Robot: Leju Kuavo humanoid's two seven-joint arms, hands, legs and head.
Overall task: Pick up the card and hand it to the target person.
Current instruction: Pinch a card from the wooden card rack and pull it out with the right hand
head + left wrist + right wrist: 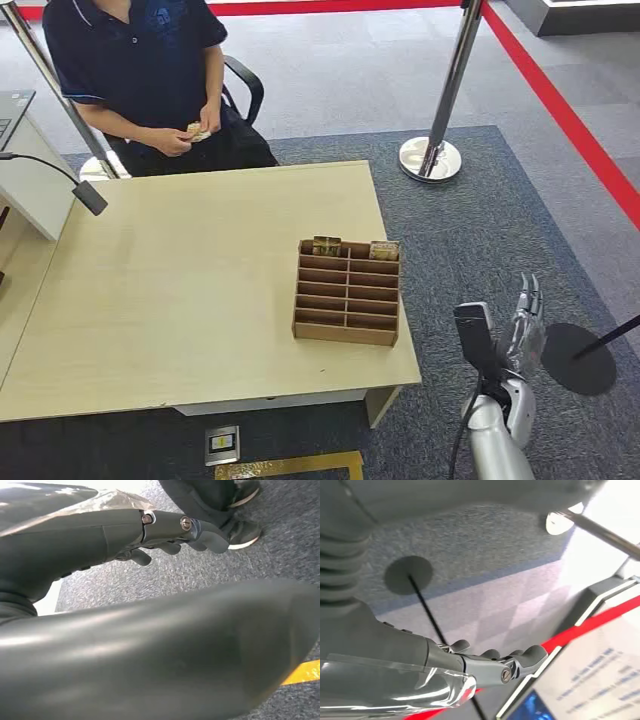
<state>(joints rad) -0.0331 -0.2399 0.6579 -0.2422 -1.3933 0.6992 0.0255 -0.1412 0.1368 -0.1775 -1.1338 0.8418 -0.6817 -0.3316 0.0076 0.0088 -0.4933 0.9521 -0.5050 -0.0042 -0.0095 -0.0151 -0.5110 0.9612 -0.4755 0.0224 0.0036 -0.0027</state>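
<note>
head view: wooden rack [346, 292] sits on the bench [189, 290], a card [327, 245] standing in its far row, another card [384, 250] beside it. right hand [526, 325] hangs off the bench's right end, fingers loosely apart, holding nothing. the card lies forward and to the left of it, long axis across the rack. person [151, 70] sits beyond the far edge. no print is readable.

left wrist view: left hand [166, 532] hangs over carpet, fingers slightly curled, empty. a shoe [245, 530] nearby.

right wrist view: right hand's fingers apart over carpet, red line [591, 622] and blurred signage behind. right hand looks nearer the rack.
</note>
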